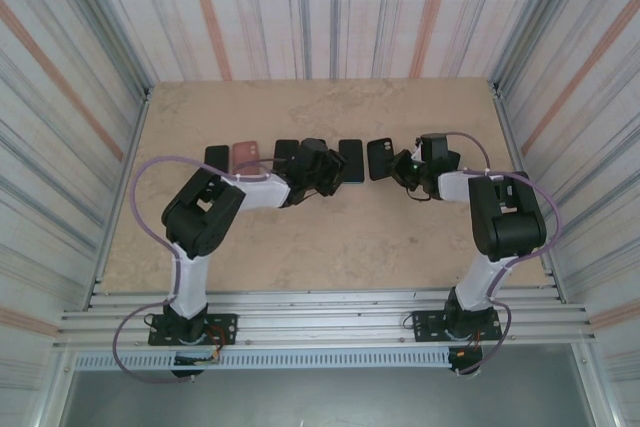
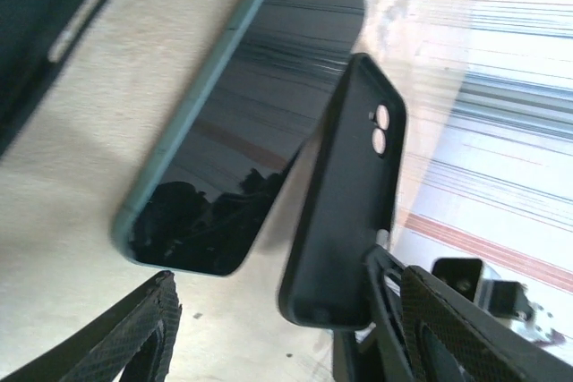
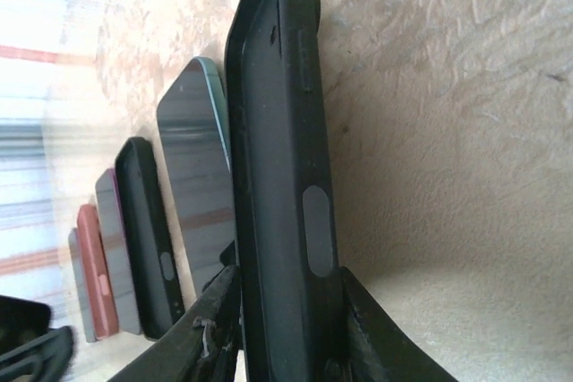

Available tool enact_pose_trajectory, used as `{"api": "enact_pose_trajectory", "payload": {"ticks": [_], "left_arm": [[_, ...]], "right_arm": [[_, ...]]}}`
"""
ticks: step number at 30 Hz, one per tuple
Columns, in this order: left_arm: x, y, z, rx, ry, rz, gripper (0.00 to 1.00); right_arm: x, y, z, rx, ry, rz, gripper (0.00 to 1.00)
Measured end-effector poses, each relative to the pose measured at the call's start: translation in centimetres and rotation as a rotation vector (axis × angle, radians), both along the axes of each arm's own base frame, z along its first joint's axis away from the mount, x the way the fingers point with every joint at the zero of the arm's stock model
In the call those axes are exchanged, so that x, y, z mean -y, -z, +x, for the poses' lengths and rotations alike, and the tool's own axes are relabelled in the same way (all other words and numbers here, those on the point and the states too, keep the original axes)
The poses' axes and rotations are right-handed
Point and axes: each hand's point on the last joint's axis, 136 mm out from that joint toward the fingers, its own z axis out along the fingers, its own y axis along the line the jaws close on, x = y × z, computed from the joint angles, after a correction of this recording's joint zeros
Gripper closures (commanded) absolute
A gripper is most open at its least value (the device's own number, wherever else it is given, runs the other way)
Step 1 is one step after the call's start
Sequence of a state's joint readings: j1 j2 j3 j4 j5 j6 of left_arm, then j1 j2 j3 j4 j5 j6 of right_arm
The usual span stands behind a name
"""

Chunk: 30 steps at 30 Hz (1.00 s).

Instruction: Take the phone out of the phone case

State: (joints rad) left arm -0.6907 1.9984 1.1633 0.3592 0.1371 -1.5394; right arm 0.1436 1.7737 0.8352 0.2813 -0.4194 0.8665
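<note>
Mid-frame on the beige surface (image 1: 330, 247), right jaws pinch the upright black rubber phone case (image 3: 282, 131), just beside the flat green-edged phone (image 2: 242, 105). Left jaws hang spread. A pink case (image 1: 246, 155) lies farther left.

The phone case (image 3: 282, 176) is matt black, rubbery plastic; the phone (image 2: 242, 123) has a glossy glass screen; the table (image 3: 448, 131) looks rough, stone-like

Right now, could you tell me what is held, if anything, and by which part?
The right pincer grips the empty black phone case at the end opposite its camera cutout; the left pincer holds nothing.
</note>
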Motion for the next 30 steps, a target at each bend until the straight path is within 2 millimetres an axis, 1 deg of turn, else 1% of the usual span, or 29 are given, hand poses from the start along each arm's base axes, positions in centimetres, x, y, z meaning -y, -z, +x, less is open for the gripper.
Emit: {"api": "enact_pose_trajectory", "payload": {"ticks": [3, 5, 11, 14, 18, 22, 30], "left_arm": [[0.1, -1.3, 0.3, 0.024, 0.002, -0.014, 0.32], [0.1, -1.8, 0.4, 0.036, 0.008, -0.016, 0.32], [0.0, -2.0, 0.2, 0.038, 0.021, -0.001, 0.32], [0.2, -2.2, 0.1, 0.044, 0.036, 0.011, 0.32], [0.4, -3.0, 0.3, 0.066, 0.052, 0.013, 0.32], [0.2, -3.4, 0.4, 0.073, 0.051, 0.01, 0.32], [0.2, -3.7, 0.4, 0.079, 0.056, 0.009, 0.32]], "right_arm": [[0.0, 0.0, 0.3, 0.003, -0.031, -0.033, 0.66], [0.1, 0.2, 0.3, 0.0, -0.055, -0.06, 0.65], [0.6, 1.2, 0.1, -0.03, -0.118, -0.132, 0.58], [0.6, 1.6, 0.1, -0.044, -0.16, -0.168, 0.55], [0.3, 1.3, 0.5, -0.036, -0.227, -0.219, 0.52], [-0.1, 1.0, 0.8, -0.022, -0.281, -0.259, 0.5], [-0.7, 1.9, -0.6, -0.058, -0.36, -0.319, 0.49]]}}
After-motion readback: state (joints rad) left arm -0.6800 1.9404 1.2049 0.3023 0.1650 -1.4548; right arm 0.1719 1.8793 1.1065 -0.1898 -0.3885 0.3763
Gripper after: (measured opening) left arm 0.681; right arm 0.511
